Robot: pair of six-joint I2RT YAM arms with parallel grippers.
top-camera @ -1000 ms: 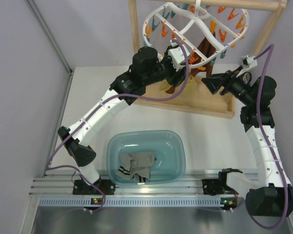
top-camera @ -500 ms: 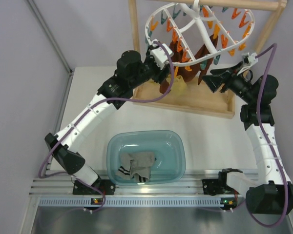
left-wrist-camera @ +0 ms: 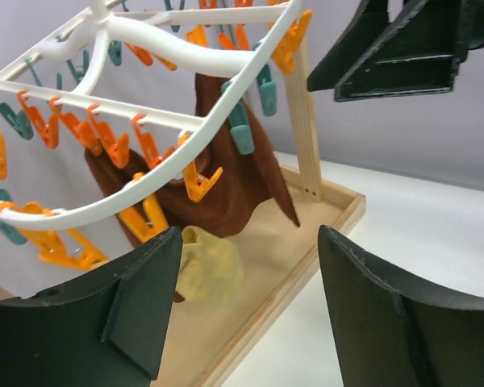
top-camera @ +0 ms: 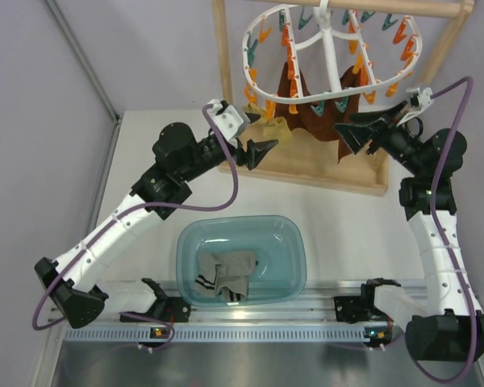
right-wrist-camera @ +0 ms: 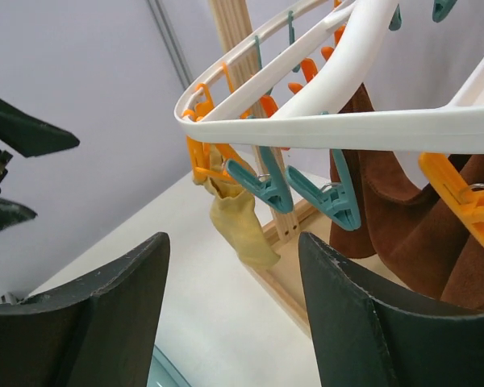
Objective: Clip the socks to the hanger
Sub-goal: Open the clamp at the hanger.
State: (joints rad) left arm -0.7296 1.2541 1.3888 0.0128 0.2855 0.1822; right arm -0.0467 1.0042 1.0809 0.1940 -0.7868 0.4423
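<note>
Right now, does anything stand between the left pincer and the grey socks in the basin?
Nothing visible does. The left pincer hangs open near the hanger, and the grey socks lie uncovered in the teal basin, open from above.

One yellow sock (top-camera: 276, 129), one hanger (top-camera: 329, 56), one basin (top-camera: 299, 258)

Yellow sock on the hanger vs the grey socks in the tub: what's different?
Colour: the yellow sock is plain mustard; the grey socks show a dark-and-white striped cuff.
Place: the yellow sock hangs from an orange clip on the hanger; the grey socks lie in the teal tub.
Pose: the yellow sock dangles downward; the grey socks are crumpled in a heap.
Shared: both are small and soft.
</note>
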